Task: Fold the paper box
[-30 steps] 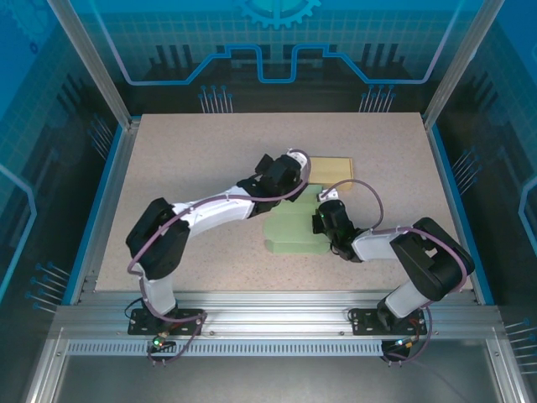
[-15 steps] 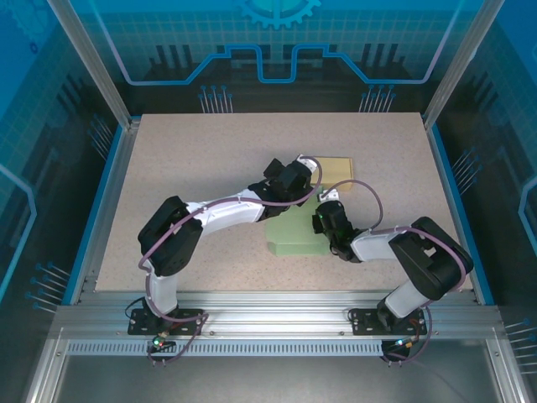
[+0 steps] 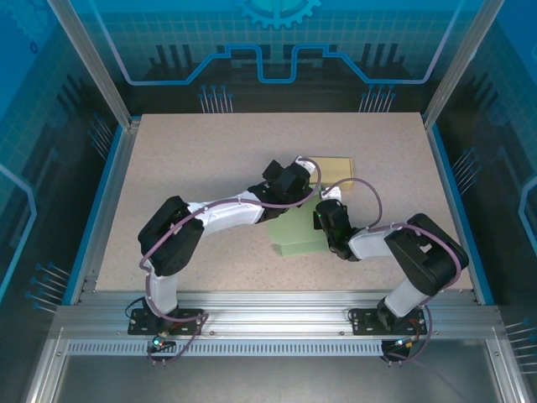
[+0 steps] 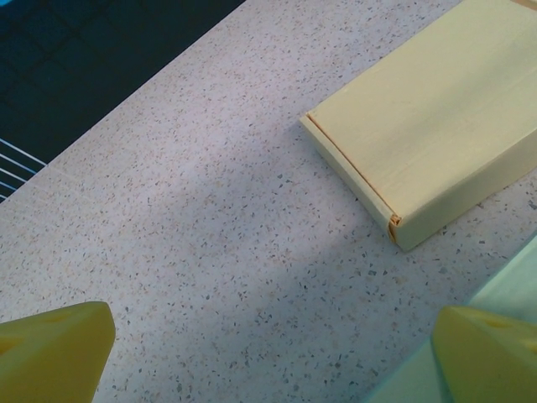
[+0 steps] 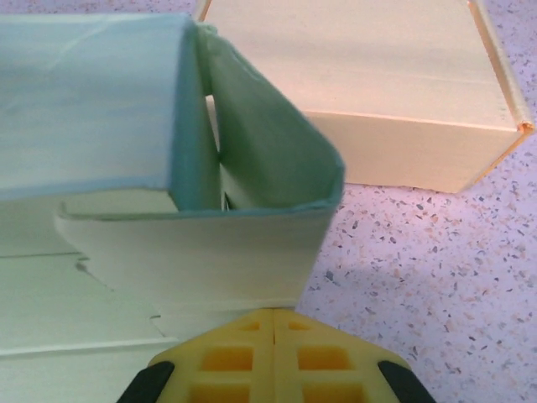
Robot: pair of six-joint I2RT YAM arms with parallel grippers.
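Two boxes on the table (image 3: 185,168). The green paper box (image 3: 295,236), the one being folded, sits just off the table's centre toward 5 o'clock, and its far edge is covered from above by the left arm's wrist. At its 1 o'clock lies a flat yellow box (image 3: 333,167), closed, with one corner tucked under that same wrist.

The left gripper (image 4: 268,365) hangs released over bare table, its two yellow fingertips set wide at the bottom corners of the left wrist view, both cut off by the frame. The yellow box runs out of that view at 2 o'clock, and a pale green sliver shows at 4 o'clock beside the right-hand fingertip.

Over to the right gripper (image 5: 275,353), at the green box's 3 o'clock side: its fingers are clenched tight, seam to seam, right below a cream-coloured flap. Whether a paper edge is pinched in that seam is hard to make out, because the flap's lower edge meets the fingertips and hides the contact. Above it, two green walls stand raised with a dark gap between them. The yellow box lies just beyond at 12 to 1 o'clock.
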